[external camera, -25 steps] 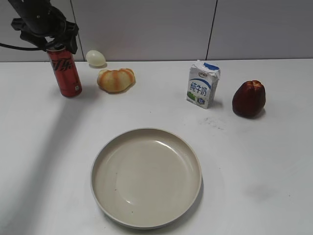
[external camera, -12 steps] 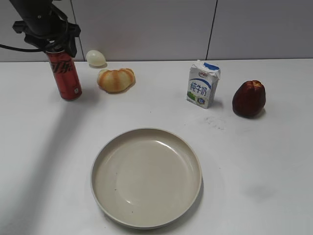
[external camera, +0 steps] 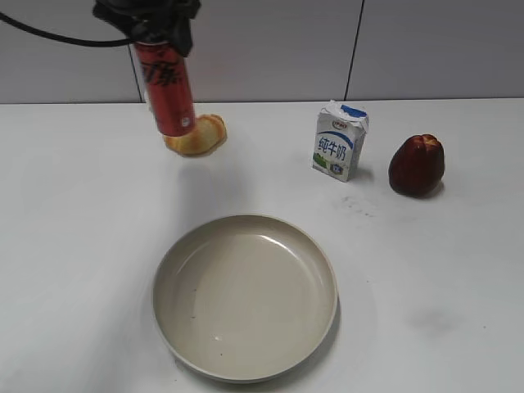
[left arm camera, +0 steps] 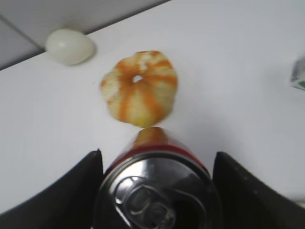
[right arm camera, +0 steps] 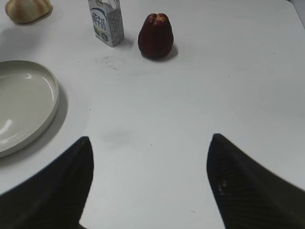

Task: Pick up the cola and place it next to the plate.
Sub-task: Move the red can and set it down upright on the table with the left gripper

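Observation:
My left gripper (external camera: 155,33) is shut on the top of the cola (external camera: 166,90), a tall slim red can with black lettering. It hangs in the air at the back left, in front of the orange bun. In the left wrist view its silver pull-tab top (left arm camera: 155,195) fills the gap between my black fingers (left arm camera: 81,186). The plate (external camera: 168,270), a wide beige dish, lies empty at the front centre, and its edge shows in the right wrist view (right arm camera: 52,95). My right gripper (right arm camera: 150,183) is open and empty above bare table right of the plate.
An orange striped bun (external camera: 201,135) lies behind the can, with a pale egg (left arm camera: 69,46) farther back. A white-and-blue milk carton (external camera: 340,141) and a dark red fruit (external camera: 416,164) stand at the back right. A grey wall runs behind the table.
The left gripper has lifted the cola off the table and carried it up and to the right, from beside the egg to in front of the bun.

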You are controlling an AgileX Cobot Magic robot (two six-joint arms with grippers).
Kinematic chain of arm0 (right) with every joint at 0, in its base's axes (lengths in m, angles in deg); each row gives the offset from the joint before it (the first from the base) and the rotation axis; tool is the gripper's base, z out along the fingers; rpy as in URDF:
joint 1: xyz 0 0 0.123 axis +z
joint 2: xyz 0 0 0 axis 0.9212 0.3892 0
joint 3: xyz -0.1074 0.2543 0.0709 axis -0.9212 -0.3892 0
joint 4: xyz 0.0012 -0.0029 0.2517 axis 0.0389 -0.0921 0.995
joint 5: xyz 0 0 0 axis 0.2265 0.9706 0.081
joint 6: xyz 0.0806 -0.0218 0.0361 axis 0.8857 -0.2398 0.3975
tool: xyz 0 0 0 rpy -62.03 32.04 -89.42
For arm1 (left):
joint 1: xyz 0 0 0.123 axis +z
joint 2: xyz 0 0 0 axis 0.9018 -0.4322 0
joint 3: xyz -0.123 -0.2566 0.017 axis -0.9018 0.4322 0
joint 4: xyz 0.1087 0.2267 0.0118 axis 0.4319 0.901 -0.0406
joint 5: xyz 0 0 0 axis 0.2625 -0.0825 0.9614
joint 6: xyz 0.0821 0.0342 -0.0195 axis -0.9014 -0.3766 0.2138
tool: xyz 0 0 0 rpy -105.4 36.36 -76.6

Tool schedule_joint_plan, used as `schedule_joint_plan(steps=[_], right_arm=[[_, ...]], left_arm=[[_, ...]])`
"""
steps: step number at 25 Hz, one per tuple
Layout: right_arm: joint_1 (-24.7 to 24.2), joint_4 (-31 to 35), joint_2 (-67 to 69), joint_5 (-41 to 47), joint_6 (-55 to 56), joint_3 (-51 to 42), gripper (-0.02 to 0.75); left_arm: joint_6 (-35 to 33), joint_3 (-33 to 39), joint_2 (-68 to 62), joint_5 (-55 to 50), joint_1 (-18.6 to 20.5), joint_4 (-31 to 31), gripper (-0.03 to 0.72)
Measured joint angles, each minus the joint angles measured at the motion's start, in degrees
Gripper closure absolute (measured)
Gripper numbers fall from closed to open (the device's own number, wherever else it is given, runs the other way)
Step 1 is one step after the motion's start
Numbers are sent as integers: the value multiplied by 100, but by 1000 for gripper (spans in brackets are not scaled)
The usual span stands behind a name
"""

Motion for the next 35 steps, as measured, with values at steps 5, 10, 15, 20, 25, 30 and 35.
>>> schedule_joint_plan(steps=[5, 10, 15, 20, 25, 30, 35], right_arm=[[0, 0, 0, 0, 0, 0, 145], [0, 4, 0, 0, 0, 0, 145], [0, 4, 0, 0, 0, 0, 145], [0, 4, 0, 0, 0, 0, 145], [0, 4, 0, 0, 0, 0, 145], [0, 4, 0, 0, 0, 0, 145], [0, 4, 0, 0, 0, 0, 145]], left_arm=[[0, 0, -59, 74, -817, 36, 162], [0, 26, -229, 95, -1303, 170, 162], [360, 420, -383, 187, -1517, 396, 162], [454, 866, -401, 435, -1617, 435, 163], [554, 1018, -406, 730, -1624, 402, 163], [585, 1024, -406, 797, -1624, 170, 143], [590, 1024, -406, 789, -1624, 170, 74]])
